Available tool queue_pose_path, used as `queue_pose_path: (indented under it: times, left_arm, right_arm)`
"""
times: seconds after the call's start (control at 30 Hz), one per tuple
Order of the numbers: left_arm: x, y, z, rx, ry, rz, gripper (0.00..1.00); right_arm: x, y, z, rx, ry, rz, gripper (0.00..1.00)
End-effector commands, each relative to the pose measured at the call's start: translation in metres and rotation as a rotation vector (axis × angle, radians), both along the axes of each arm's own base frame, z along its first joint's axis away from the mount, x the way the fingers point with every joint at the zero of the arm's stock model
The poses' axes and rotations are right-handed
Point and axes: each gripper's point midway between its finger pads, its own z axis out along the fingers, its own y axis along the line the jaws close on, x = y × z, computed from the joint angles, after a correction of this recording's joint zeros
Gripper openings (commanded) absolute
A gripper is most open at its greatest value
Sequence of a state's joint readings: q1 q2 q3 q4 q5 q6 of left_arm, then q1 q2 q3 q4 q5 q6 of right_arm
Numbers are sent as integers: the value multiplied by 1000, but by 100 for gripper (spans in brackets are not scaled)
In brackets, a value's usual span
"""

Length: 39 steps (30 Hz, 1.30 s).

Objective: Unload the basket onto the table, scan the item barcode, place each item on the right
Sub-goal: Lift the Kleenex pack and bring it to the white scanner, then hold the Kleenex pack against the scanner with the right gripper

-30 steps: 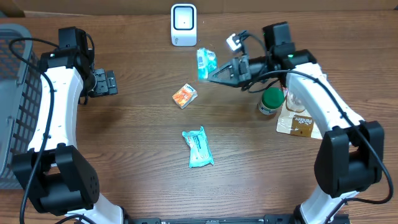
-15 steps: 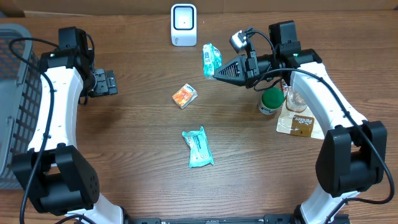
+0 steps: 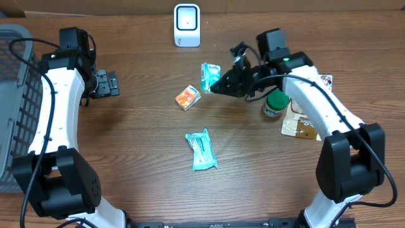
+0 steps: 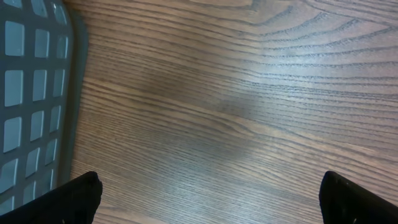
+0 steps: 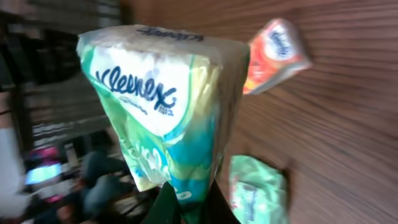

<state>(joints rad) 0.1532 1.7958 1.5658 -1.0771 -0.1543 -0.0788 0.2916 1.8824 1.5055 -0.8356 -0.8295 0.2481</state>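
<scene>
The right hand grips one Kleenex pack near the lone scanner. Two other packs, orange and teal, lie on the bench. The left hand gapes open.

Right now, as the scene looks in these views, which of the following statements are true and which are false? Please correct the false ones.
1. The right gripper is shut on the Kleenex pack. True.
2. The left gripper is open and holds nothing, on the side of the grey basket. True.
3. The Kleenex pack lies inside the grey basket. False: the right gripper holds it over the table, not far from the white scanner.
4. The orange packet and the teal packet lie on the table, apart from each other. True.
5. The green-lidded jar lies on its side. False: it stands upright beside the brown pouch.
</scene>
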Motion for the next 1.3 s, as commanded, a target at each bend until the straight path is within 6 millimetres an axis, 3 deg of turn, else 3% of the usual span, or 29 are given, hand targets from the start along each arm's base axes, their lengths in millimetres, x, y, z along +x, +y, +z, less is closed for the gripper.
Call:
queue_pose_path:
  times: [0.0,0.23,0.27,0.33,0.43,0.63,0.93,1.27]
  left_arm:
    - [2,2,1,3,-7,7,100]
    - [2,2,1,2,-8,8,99]
    - [2,2,1,2,-7,7,100]
    - [2,2,1,2,-8,8,100]
    - [2,2,1,3,-8,7,100]
    - [2,2,1,3,-8,7,100]
    - [2,2,1,3,-8,7,99]
    - [2,2,1,3,-8,7,100]
  right_arm:
    - [41,-16,23,-255,-193,-125,4]
    - [99,-33,110,-599,-541,-296,4]
    - [114,-32,128,-667,-640,-340,4]
    - [134,-30,143,-757,-776,-387,4]
    - [155,-18,148,-876,-937,-383,4]
    - [191,-1,132,-994,-1097,-333,4]
    - [240,20,61,-1225,-1269,-83,4]
    - [259,34,-9,-1262,-1279,-7,4]
